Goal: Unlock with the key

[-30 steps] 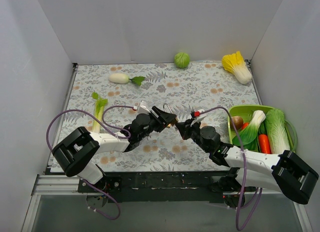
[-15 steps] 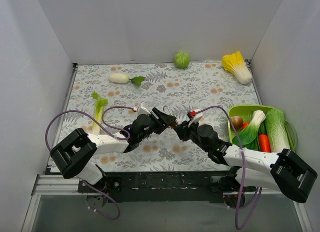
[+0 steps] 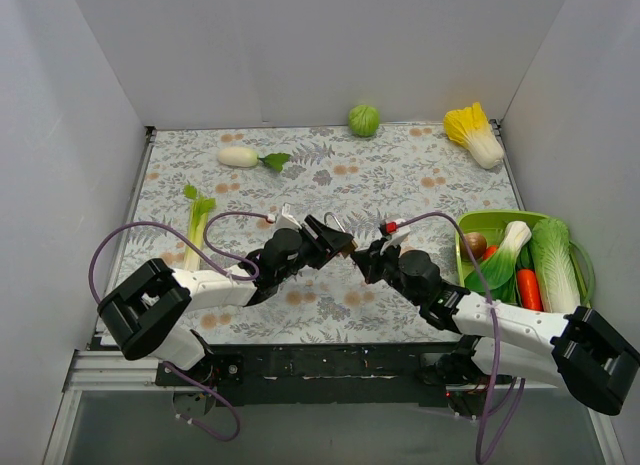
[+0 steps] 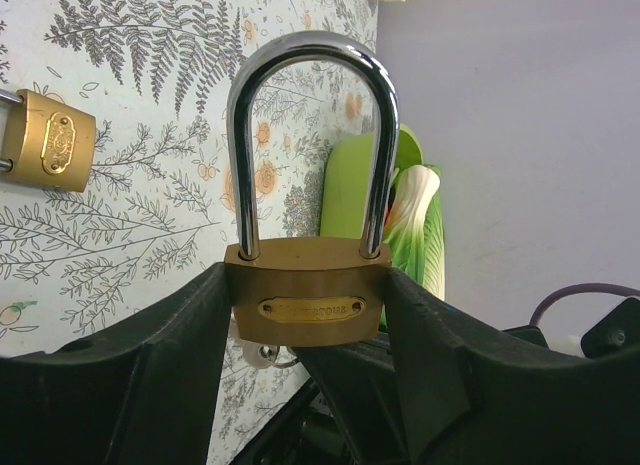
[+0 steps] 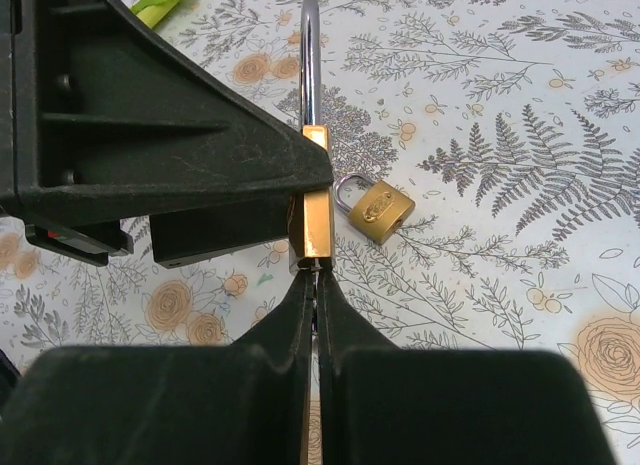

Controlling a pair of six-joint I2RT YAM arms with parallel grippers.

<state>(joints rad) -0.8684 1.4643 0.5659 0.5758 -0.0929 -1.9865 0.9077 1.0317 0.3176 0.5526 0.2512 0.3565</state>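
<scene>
Floral table (image 3: 420, 175) | left fingers (image 4: 150, 365) clamp brass padlock (image 4: 308, 303), shackle seated | right fingers (image 5: 250, 385) pinched together, tips touching padlock's base

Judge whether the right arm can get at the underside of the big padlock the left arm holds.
Probably yes. The left arm clamps the padlock by its sides only, leaving the underside free, and the right arm, jaws shut, sits right at it.
</scene>
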